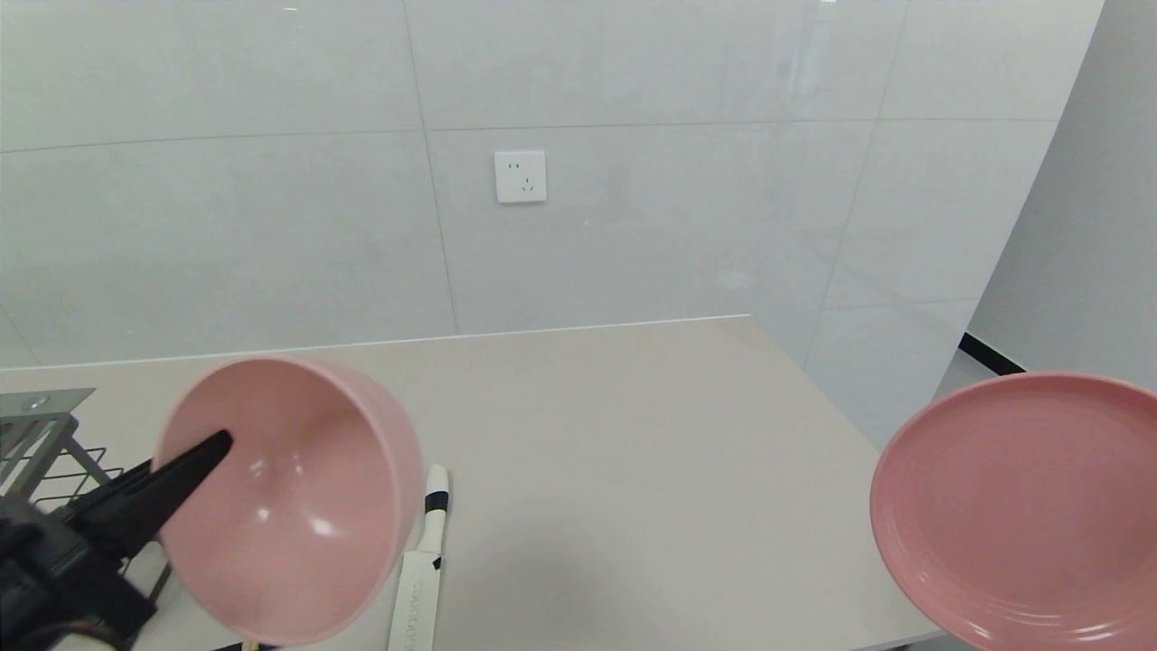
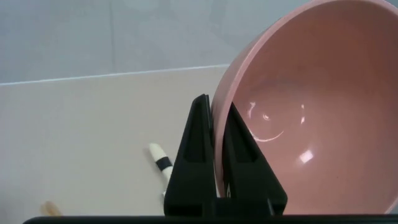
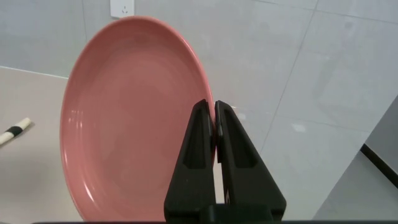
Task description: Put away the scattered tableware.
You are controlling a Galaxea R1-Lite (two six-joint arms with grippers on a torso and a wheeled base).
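Left tool: one bowl; right tool: one plate.

Surface: beige countertop, its far edge against a tiled wall
Left end: wire dish rack stands on it
Near front edge: white utensil with a black band lies flat, apart from the rack
Beside the utensil: small tan piece, too small to identify
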